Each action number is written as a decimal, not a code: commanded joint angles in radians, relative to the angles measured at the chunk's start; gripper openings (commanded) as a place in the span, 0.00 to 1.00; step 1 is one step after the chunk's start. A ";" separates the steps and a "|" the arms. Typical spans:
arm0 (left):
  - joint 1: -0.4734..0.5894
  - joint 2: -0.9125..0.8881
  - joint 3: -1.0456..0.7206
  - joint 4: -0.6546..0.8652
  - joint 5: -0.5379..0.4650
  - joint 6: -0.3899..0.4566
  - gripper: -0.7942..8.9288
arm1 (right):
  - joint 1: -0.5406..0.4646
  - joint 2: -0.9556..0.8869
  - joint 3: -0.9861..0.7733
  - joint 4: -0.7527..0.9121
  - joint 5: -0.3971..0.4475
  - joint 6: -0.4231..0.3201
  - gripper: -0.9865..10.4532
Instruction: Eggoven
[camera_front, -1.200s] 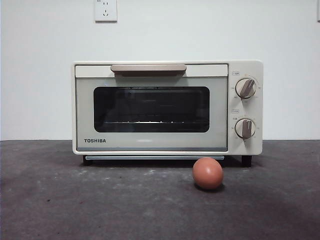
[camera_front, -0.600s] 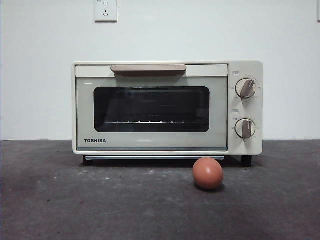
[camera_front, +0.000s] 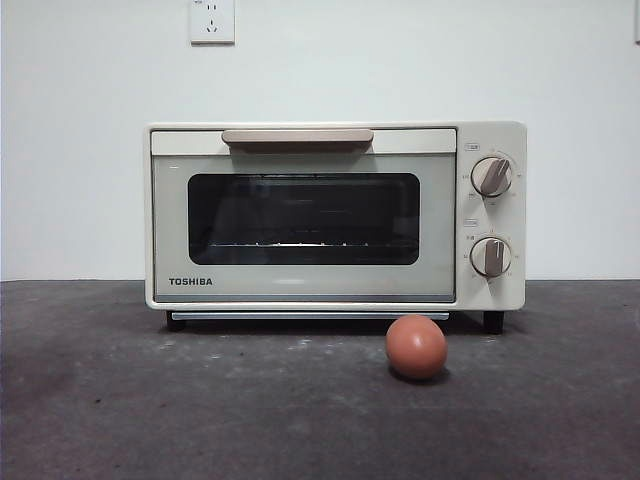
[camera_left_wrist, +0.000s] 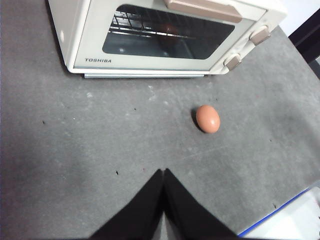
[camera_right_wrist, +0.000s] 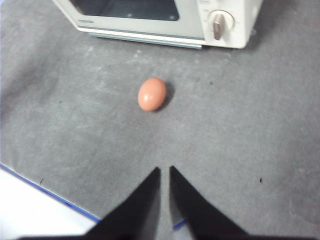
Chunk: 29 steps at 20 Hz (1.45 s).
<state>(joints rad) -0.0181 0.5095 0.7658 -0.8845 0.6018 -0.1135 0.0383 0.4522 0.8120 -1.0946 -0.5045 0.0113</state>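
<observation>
The toaster oven (camera_front: 335, 217) stands at the far side of the tabletop (camera_front: 150, 400) with its door shut, and the egg (camera_front: 415, 346) lies on its side just in front of it, left of the two knobs at the right end and clear of the door's lower edge. Neither arm shows in the front view. From the wrist views, the left gripper (camera_left_wrist: 163, 172) hangs well back from the egg with its jaws pressed together, and the right gripper (camera_right_wrist: 165, 170) also hangs back, its jaws parted by only a thin slit.

Nothing looks started yet, so I judge the first step is picking up the egg. One gripper should then hook the beige handle (camera_front: 297, 136) along the top and draw it down and outward. The egg sits close to where the door may swing, so it should be lifted first. For that, the jaws must spread wide before closing gently across the egg's narrow sides, since it can roll or crack.
</observation>
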 joint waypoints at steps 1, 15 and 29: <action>-0.002 0.004 0.019 0.010 0.004 0.027 0.09 | 0.003 0.003 0.017 0.018 -0.003 -0.010 0.34; -0.002 0.005 0.019 0.017 0.004 0.026 0.09 | 0.200 0.305 0.019 0.277 -0.027 0.191 0.41; -0.002 0.005 0.019 0.016 0.004 0.026 0.09 | 0.595 0.927 0.059 0.683 0.409 0.374 0.41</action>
<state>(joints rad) -0.0181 0.5095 0.7658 -0.8799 0.6018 -0.0956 0.6235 1.3697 0.8524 -0.4252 -0.1020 0.3717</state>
